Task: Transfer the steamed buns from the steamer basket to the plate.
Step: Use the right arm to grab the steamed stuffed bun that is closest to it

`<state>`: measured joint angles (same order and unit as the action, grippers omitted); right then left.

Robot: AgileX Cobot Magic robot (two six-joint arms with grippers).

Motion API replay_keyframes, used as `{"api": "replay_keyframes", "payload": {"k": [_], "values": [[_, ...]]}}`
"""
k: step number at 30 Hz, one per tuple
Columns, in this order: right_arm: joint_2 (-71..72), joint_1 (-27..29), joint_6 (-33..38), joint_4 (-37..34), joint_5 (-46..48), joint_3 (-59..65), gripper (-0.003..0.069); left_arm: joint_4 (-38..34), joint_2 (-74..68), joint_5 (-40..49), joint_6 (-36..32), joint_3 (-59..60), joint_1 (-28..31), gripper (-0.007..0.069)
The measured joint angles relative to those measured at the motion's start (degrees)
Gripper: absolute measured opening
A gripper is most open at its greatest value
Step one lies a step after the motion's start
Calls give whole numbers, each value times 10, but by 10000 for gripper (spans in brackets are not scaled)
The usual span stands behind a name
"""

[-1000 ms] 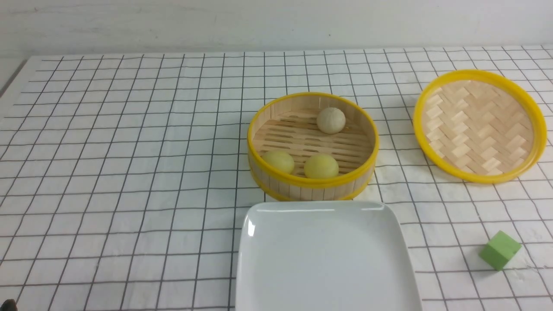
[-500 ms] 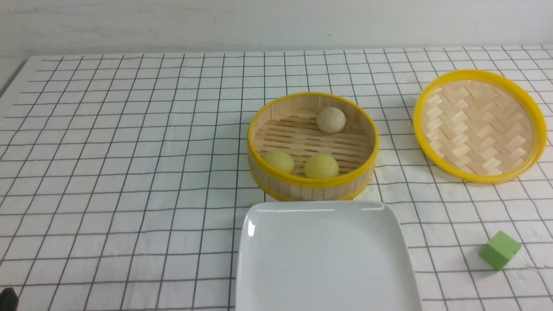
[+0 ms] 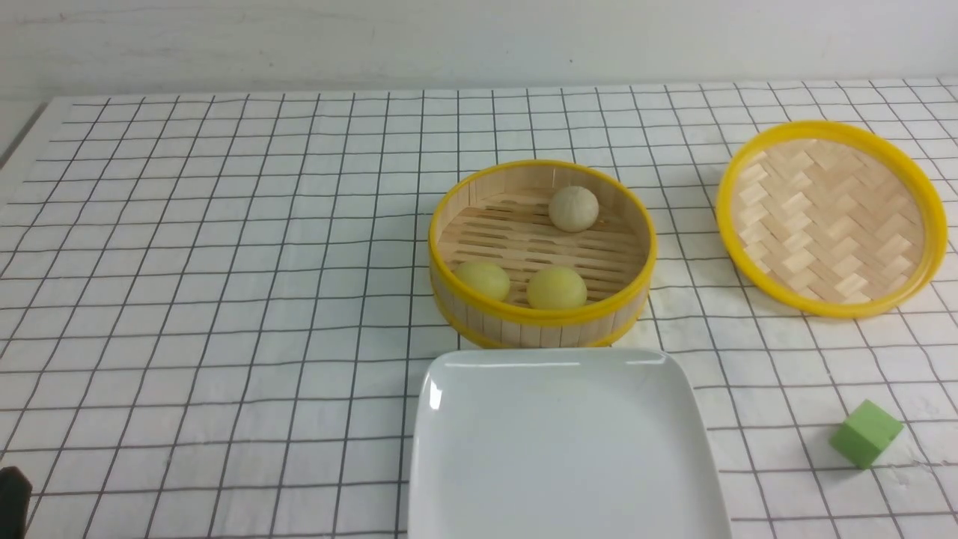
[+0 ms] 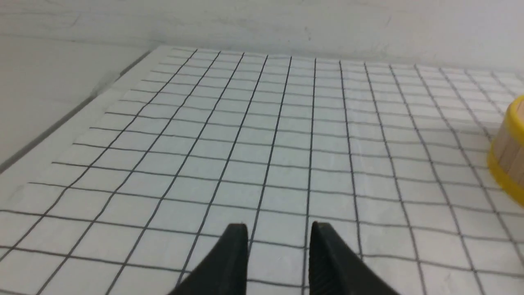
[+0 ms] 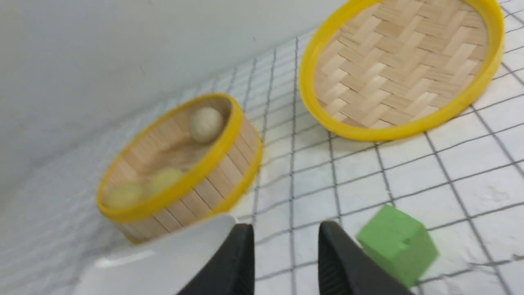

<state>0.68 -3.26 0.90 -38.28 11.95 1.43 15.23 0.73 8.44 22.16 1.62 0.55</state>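
Our left gripper point(image 4: 279, 229) hangs with its fingers parted and nothing between them, over bare checked tablecloth point(image 4: 245, 143) well to the left of the steamer basket point(image 3: 524, 327). The dark sliver at the front view's lower left corner is probably its tip, though we cannot be sure. Our right gripper point(image 5: 285, 229) is likewise spread and empty, low over the cloth to the right of the basket and nearer us, with the green cube point(image 5: 395, 241) ahead of and below its fingers.

Our worry is the approach. A sweep from the right toward the basket could knock the cube, or clip the rim of the white plate point(image 3: 561, 449), which lies just beside the basket's near wall. The left yellow bun point(image 3: 483, 280) and right yellow bun point(image 3: 557, 288) sit close against that near wall, so descending fingers may catch the yellow rim and shove the light basket. Smooth domes may also slip from a pinch.

All three buns lie inside the basket, the beige bun point(image 3: 573, 208) by its far wall. None is on the plate, and both grippers are well apart from them, the right one nearer.
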Motion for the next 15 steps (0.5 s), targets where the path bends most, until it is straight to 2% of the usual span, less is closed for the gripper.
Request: {"api": "replay_keyframes", "payload": {"k": [1, 2, 4, 7, 12, 15], "values": [[0, 0, -3, -66, -13, 0, 242, -10, 0, -19, 36, 0, 0, 241], [0, 0, -3, -94, -16, 0, 242, -16, 0, -34, 59, 0, 0, 241], [0, 0, -3, -114, -18, 0, 242, -19, 0, -50, 83, 0, 0, 241], [0, 0, -3, -184, -39, 0, 242, -23, 0, -114, 163, 1, 0, 241], [0, 0, -4, -223, -50, 0, 242, -23, 0, -159, 216, 1, 0, 241], [0, 0, -4, -226, -53, 0, 242, -23, 0, -167, 223, 1, 0, 241]]}}
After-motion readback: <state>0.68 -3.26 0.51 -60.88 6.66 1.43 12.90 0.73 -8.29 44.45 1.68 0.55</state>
